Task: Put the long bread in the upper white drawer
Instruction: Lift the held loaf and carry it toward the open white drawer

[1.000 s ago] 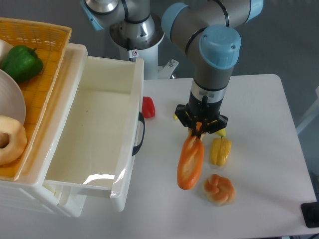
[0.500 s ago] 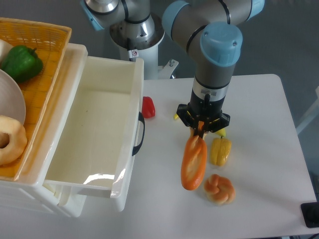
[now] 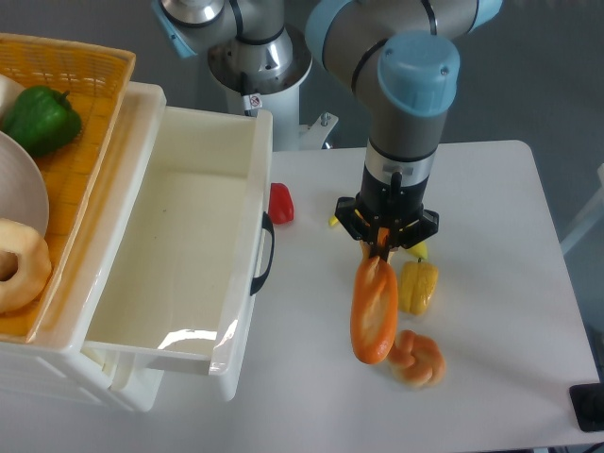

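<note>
Long bread (image 3: 375, 313) being pinched at top end by pincer (image 3: 384, 248), hanging above bench beside knotted bun (image 3: 416, 358). Lift should be finished before being swung left over upper white drawer (image 3: 179, 253).

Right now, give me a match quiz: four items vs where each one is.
Items:
1. long bread
2. green pepper
3. knotted bun
4. red piece

Places:
A. in the yellow basket
B. on the table next to the drawer handle
C. hanging from the gripper, held by its top end
D. on the table, at the hanging loaf's lower end

Pairs: 1-C, 2-A, 3-D, 4-B. The upper white drawer is open and holds none of them.
</note>
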`<action>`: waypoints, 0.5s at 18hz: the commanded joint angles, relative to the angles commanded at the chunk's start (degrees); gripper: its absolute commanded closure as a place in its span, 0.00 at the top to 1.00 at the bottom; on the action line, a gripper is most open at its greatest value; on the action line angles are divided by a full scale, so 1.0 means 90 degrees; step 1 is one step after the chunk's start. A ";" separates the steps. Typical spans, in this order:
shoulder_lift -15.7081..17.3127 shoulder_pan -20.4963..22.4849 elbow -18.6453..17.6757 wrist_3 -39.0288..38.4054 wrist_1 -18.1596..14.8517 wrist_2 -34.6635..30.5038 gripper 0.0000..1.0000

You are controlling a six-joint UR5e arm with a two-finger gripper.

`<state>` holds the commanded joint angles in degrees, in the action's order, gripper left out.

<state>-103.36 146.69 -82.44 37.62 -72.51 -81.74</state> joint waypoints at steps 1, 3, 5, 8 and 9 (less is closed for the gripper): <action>0.0058 0.0000 0.0000 -0.0039 -0.0058 0.0020 0.00; 0.0176 -0.0029 -0.0010 -0.0098 -0.0330 0.0069 0.00; 0.0322 -0.0059 -0.0010 -0.0137 -0.0526 0.0069 0.00; 0.0595 -0.0049 -0.0020 -0.0137 -0.0858 0.0098 0.00; 0.0693 -0.0039 -0.0020 -0.0137 -0.0937 0.0089 0.00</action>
<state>-97.13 146.34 -82.62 36.39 -80.94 -80.95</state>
